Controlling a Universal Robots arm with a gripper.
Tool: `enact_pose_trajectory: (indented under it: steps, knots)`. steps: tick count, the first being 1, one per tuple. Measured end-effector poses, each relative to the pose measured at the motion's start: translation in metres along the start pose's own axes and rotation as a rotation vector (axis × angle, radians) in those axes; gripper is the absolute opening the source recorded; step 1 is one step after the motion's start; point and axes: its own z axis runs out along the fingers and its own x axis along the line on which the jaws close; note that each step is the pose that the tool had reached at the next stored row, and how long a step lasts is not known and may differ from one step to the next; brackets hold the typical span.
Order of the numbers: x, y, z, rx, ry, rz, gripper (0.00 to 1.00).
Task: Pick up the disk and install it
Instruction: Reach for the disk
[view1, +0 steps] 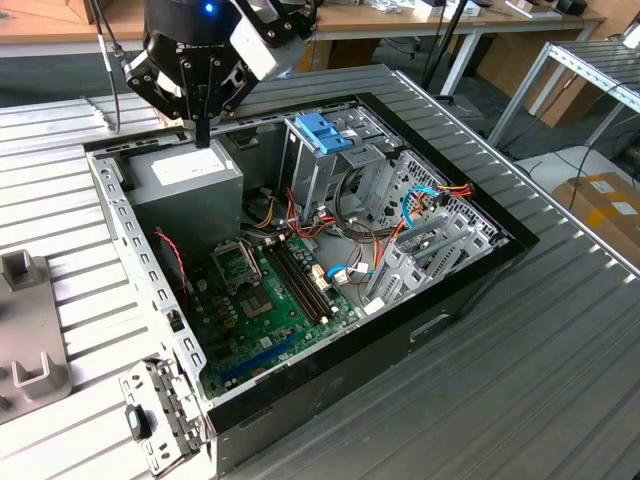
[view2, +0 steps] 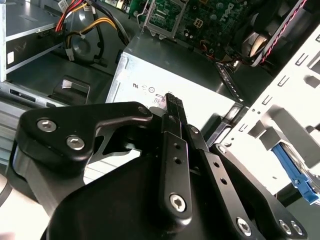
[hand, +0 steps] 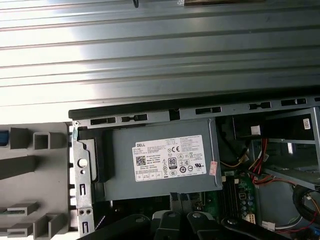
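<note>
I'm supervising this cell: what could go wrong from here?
The pincer hangs shut over the power supply; dropping straight down could strike its housing. The loose cables beside that box could snag it on a move deeper into the computer. The perforated wall stands close, so a sideways swing might clip it.

The exterior view looks down slantwise from well off; both wrist views ride close behind the gripper, sharing the power-supply box beneath it.
</note>
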Motion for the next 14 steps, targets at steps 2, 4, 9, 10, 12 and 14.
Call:
enact_pose_trajectory:
  steps: [2, 4, 9, 10, 12, 14]
  knots:
    - [0.0006, -0.0001, 0.0, 0.0, 0.0, 0.0, 0.1]
    - [0.0017, -0.0001, -0.0001, 0.0001, 0.0, 0.0, 0.1]
    - [0.0036, -0.0003, -0.0001, 0.0, 0.0, 0.0, 0.1]
    - [0.0041, -0.0003, -0.0001, 0.0, 0.0, 0.0, 0.1]
    - [0.0051, -0.0004, -0.0001, 0.0, 0.0, 0.0, 0.1]
    - [0.0057, -0.0004, -0.0002, 0.0, 0.0, 0.0, 0.1]
